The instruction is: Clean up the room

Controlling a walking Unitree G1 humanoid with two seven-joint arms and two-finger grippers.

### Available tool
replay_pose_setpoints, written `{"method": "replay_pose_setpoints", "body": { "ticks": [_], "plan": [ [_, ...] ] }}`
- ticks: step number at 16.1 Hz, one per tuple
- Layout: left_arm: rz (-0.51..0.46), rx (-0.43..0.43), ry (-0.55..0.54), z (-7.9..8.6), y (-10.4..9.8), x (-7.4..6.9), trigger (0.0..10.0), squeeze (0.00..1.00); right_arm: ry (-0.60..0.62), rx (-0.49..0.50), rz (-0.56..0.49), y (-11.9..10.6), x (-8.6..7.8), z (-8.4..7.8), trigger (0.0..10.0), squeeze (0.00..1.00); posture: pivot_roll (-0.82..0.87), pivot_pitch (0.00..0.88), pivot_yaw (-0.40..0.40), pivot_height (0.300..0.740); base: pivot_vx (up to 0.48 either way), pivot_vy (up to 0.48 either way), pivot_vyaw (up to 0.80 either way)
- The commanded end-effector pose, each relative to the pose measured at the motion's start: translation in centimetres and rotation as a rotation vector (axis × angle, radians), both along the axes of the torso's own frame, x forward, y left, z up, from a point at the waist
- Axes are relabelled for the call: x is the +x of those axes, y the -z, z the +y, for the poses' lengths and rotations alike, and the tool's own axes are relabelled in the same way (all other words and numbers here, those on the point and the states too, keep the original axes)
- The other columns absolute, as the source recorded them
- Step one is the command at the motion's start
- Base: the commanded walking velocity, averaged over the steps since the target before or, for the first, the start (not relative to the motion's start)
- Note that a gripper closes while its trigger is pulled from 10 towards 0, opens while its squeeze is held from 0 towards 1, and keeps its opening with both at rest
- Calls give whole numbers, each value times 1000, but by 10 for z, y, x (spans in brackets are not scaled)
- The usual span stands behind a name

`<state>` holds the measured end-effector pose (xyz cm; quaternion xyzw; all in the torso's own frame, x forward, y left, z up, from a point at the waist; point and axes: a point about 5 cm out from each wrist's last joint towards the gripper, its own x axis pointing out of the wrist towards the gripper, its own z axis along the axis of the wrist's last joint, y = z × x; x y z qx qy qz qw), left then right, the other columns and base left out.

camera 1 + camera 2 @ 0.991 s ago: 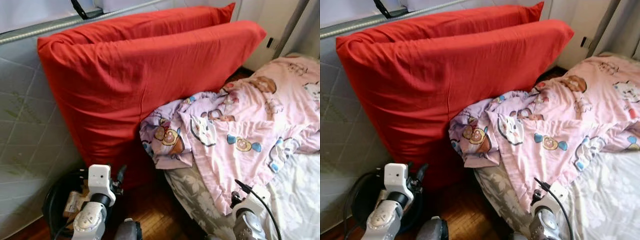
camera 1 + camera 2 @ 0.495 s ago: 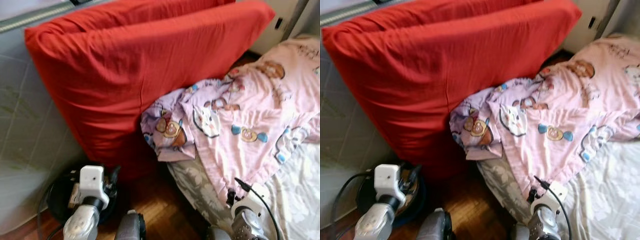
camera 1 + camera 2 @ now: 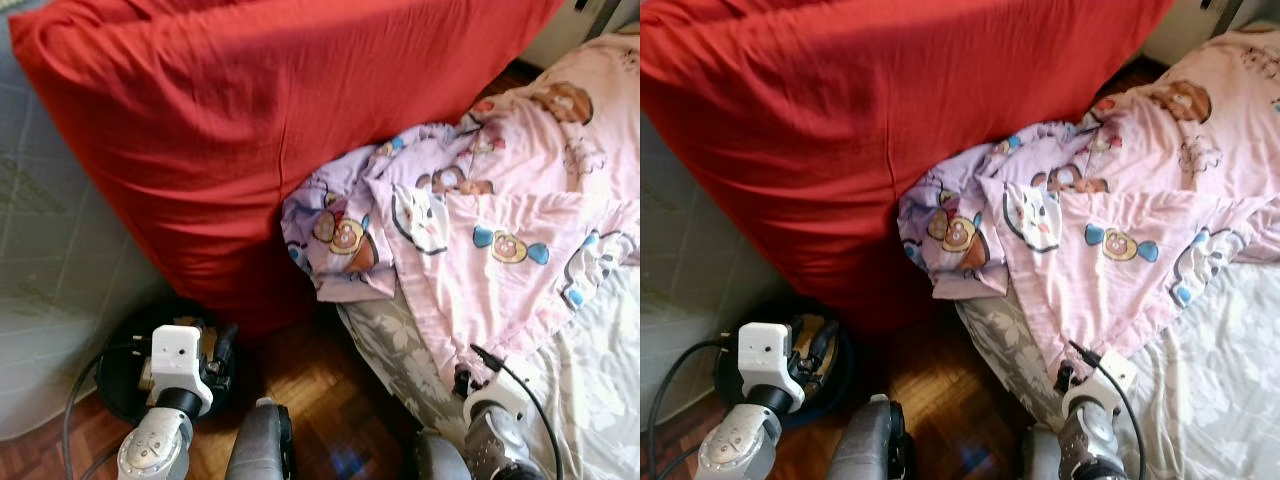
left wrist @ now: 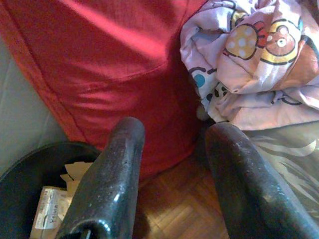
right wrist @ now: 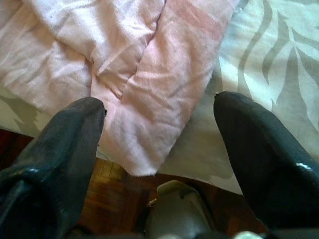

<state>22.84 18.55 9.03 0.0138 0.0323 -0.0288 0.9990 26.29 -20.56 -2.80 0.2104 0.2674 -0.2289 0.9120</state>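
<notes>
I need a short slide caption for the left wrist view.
Open left gripper facing a red cushion, beside a pink cartoon blanket and a black bin.

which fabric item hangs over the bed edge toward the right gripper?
The pink cartoon-print blanket; its hem hangs just ahead of the open right gripper. The red cushion stands against the wall instead.

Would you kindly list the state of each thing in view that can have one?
red cushion: upright, leaning against the quilted wall.
pink blanket: rumpled, one corner hanging over the bed's edge.
bed sheet: partly uncovered.
black bin: open, paper scraps inside.
left gripper: fingers open, holding nothing.
right gripper: fingers open above the blanket's edge, holding nothing.
</notes>
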Motion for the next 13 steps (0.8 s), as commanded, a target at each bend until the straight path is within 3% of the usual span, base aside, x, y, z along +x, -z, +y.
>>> {"method": "replay_pose_setpoints", "body": {
  "ticks": [1,6,12,13],
  "plan": [
    [17,-9,-19,5,0,-7,10000,0,-1,17,32,6,-6,2,10000,0,193,299,60,646,0,0,0],
    [43,2,-19,6,-4,-25,10000,0,-8,9,43,6,-6,1,10000,0,211,330,62,646,0,0,0],
    [40,16,-19,7,-16,-32,10000,0,0,22,17,-1,3,3,10000,0,243,363,76,646,0,0,0],
    [44,17,-18,7,-18,-34,10000,0,-1,25,8,-2,5,4,3922,0,246,366,78,646,0,0,0]
  ]
}}
